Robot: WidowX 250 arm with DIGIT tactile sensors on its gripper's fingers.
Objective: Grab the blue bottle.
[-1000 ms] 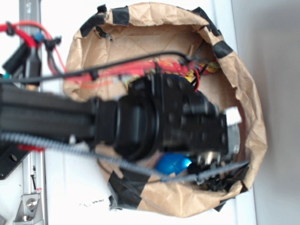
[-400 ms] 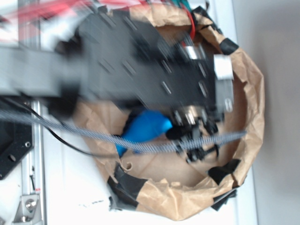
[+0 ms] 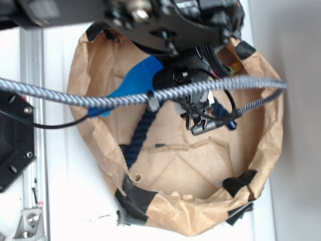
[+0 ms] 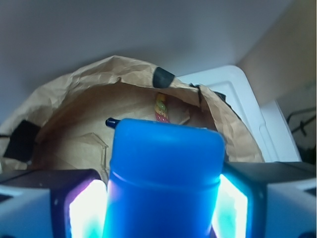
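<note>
Gripping the blue bottle (image 4: pixel 163 183) between both pads, the gripper (image 4: pixel 161 203) is clamped on its sides, the cap end pointing away from the wrist. From outside, the bottle (image 3: pixel 131 86) hangs over the left part of the paper bag (image 3: pixel 261 165), the dark rope (image 3: pixel 140 135) lying below it, apparently lifted to clear the bag.

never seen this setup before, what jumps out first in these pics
The bright blue bottle fills the wrist view, clamped between the gripper fingers on either side. In the exterior view it hangs above the brown paper bag, partly hidden by the black arm and a braided grey cable. A dark navy rope lies inside the bag, along its left side.
</note>
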